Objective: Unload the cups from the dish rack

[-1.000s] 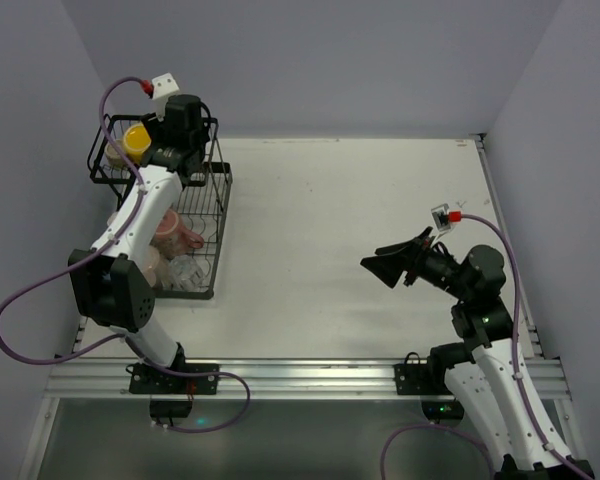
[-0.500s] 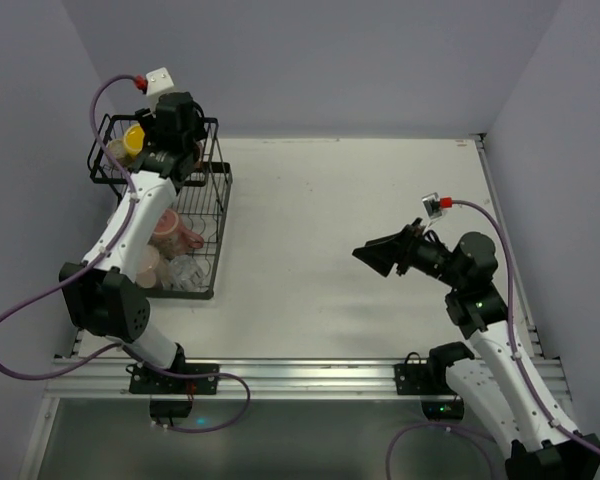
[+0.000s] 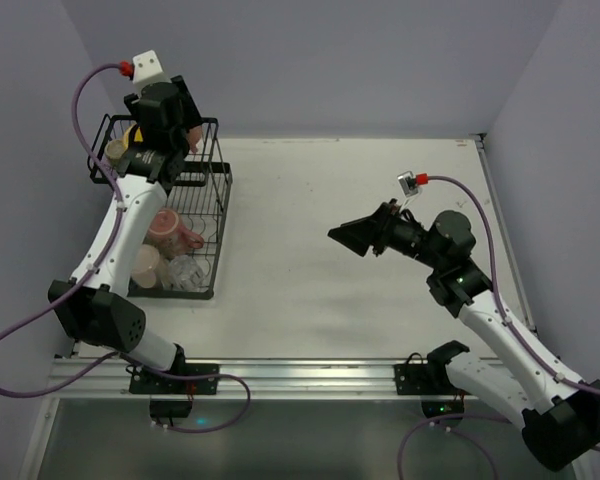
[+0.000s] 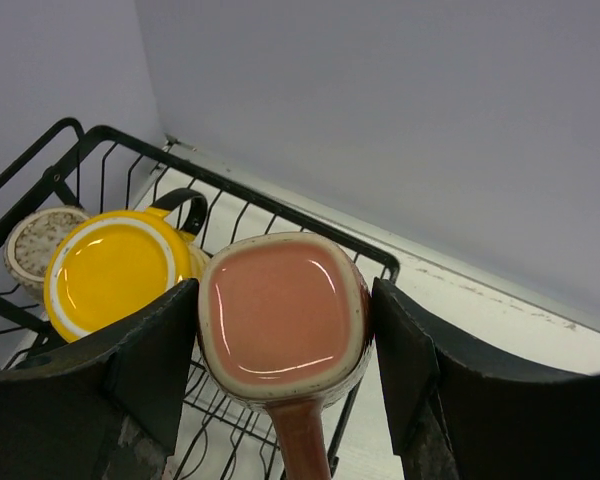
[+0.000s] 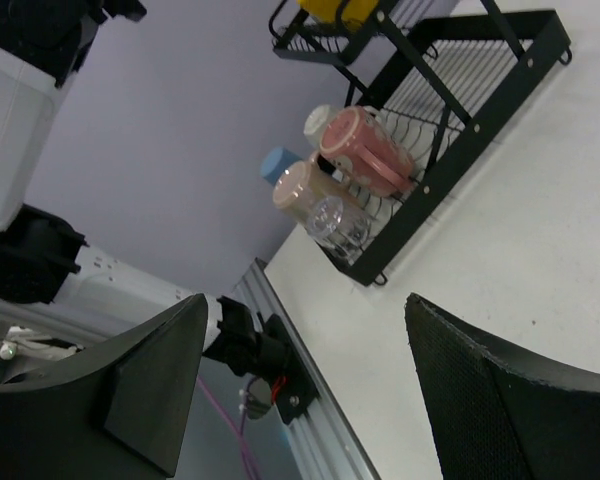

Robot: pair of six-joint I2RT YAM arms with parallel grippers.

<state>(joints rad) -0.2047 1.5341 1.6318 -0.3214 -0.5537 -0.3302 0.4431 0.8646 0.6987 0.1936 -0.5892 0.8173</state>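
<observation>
My left gripper (image 3: 176, 128) is shut on a salmon-orange mug (image 4: 283, 315) with a squarish rim, and holds it above the upper tier of the black wire dish rack (image 3: 223, 182). A yellow cup (image 4: 112, 272) and a speckled beige cup (image 4: 38, 240) sit in that tier, just left of the mug. On the lower tray lie a pink mug (image 3: 172, 231), a beige cup (image 3: 145, 263) and a clear glass (image 3: 186, 271). My right gripper (image 3: 353, 236) is open and empty above the middle of the table, pointing at the rack (image 5: 467, 110).
The right wrist view also shows a light blue cup (image 5: 278, 160) behind the beige cup (image 5: 300, 186), and the left arm's base (image 5: 255, 345) on the aluminium rail. The purple walls stand close behind and left of the rack.
My left gripper has risen with the salmon-orange mug, lifting it above the upper tier. My right arm has reached left toward the rack.
</observation>
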